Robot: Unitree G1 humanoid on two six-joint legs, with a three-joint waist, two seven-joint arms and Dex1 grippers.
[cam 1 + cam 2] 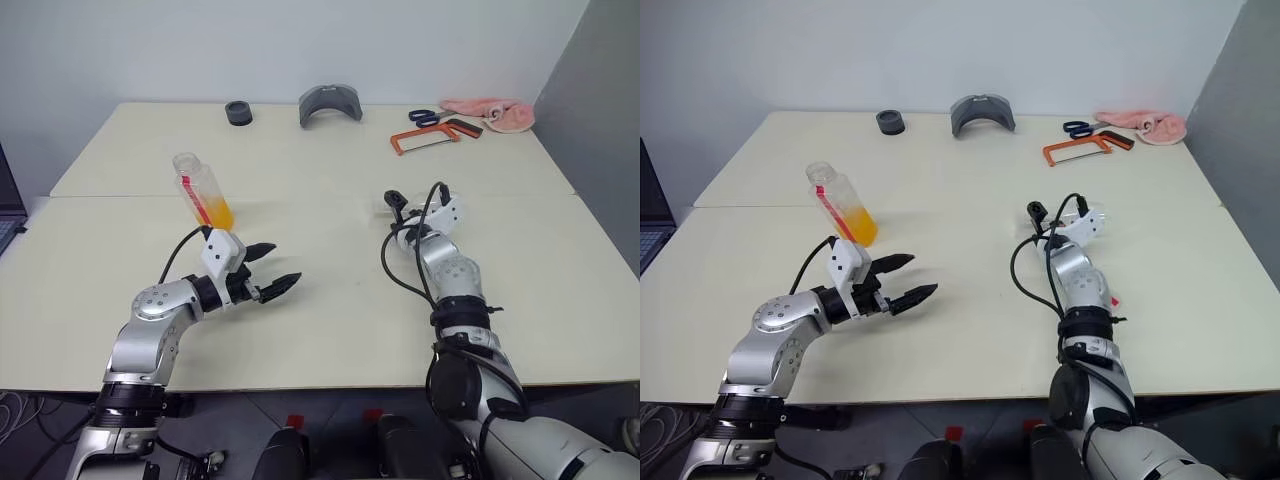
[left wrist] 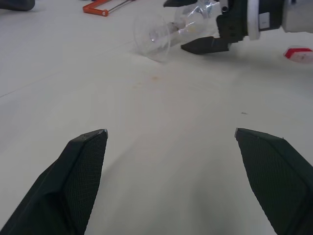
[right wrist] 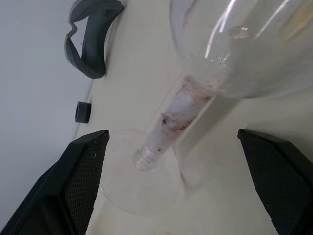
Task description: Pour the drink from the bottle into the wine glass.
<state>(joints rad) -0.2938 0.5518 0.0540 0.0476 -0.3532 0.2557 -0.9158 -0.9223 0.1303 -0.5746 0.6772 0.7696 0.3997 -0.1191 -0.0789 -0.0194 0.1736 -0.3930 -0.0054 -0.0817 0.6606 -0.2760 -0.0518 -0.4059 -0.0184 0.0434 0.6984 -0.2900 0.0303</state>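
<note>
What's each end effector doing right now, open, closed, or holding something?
Left end effector: open, holding nothing.
Right end effector: open, fingers either side of the wine glass, not gripping it.

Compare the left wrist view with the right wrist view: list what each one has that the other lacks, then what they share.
Left wrist view alone: the orange hacksaw, a red cap on the table, and the right gripper, open around the glass. Right wrist view alone: a small black ring. Both: the grey curved piece, and the wine glass, lying on its side, foot towards the left gripper.
</note>
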